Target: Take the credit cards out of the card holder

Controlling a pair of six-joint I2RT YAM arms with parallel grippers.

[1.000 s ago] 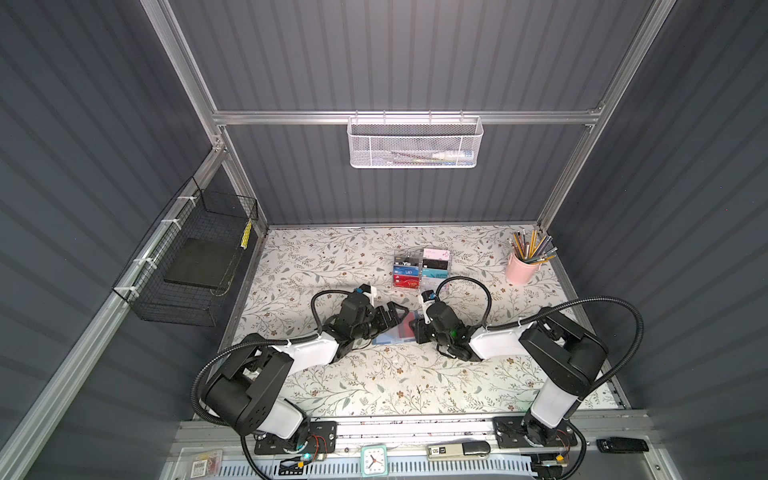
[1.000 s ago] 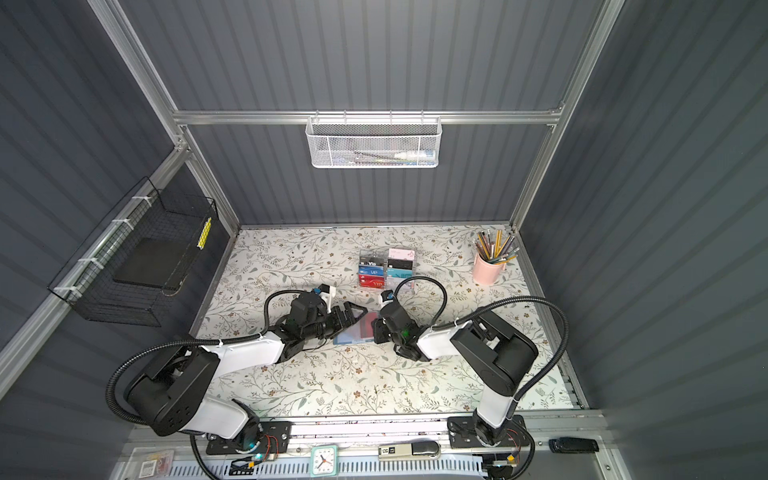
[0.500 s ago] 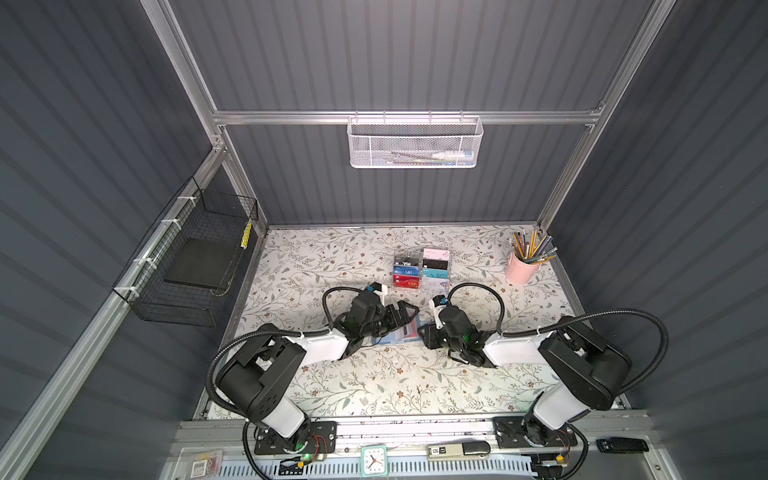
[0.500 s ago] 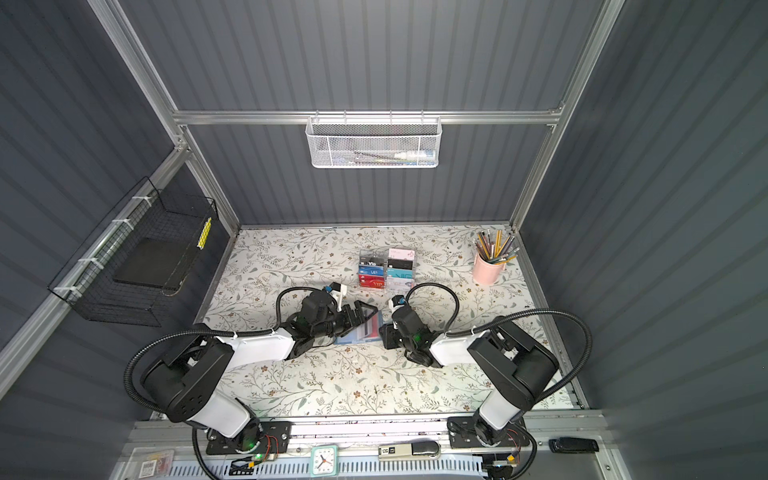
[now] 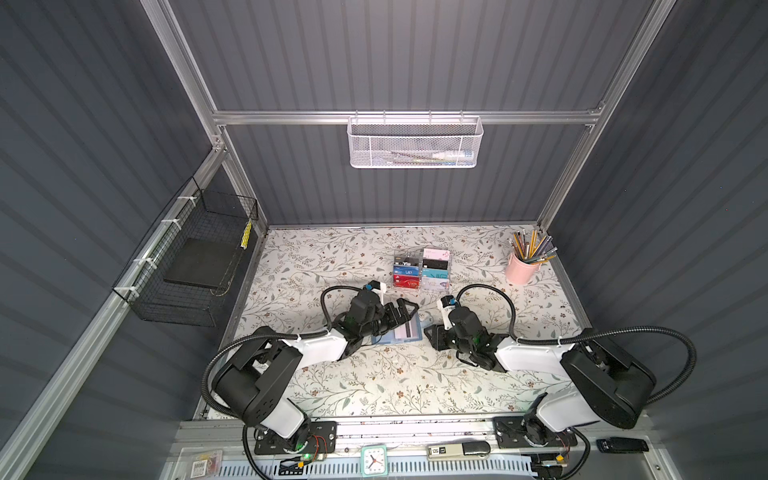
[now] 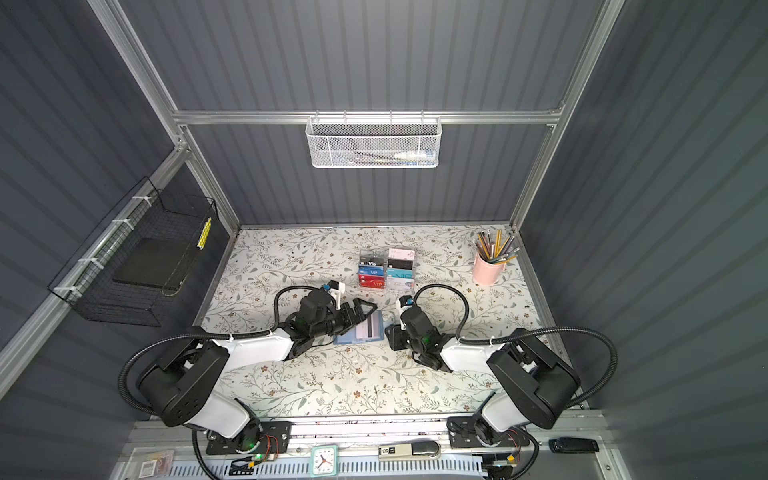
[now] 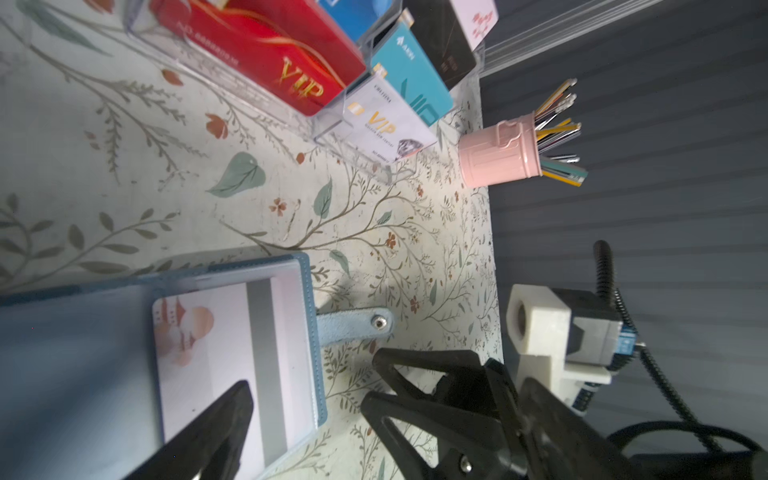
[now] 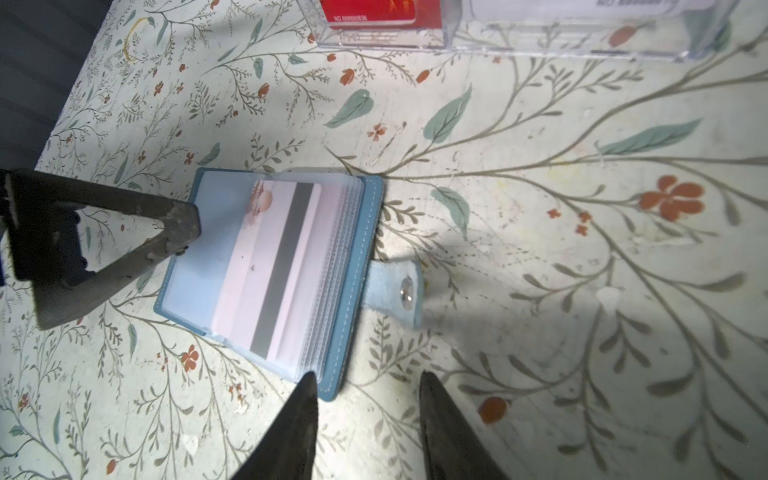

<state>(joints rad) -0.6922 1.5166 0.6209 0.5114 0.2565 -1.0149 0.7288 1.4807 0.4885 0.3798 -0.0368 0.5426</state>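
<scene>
Card holder (image 5: 395, 334) lies open mid-surface (image 5: 374, 386), at 6 o'clock from the clear rack (image 5: 422, 272), between both claws. Left claw (image 5: 405, 318) is spread wide and empty. Its fingers hover above the holder, pinning nothing. Right claw (image 8: 368, 382) is half-spread, gripping nothing, just off the 3 o'clock side, likely lining up on the white striped card (image 8: 274, 266). Closure tab (image 8: 395, 286) points to 3 o'clock. The card's long axis runs roughly 12–6.

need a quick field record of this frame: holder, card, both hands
holder: slate-blue folding card holder, lying open, closure tab unsnapped
card: white plastic card with dark stripe, inside top clear sleeve
left hand: open wide, one fingertip over the sleeve
right hand: open, empty, beside holder's corner
nearby: clear acrylic tiered card rack, untouched
</scene>
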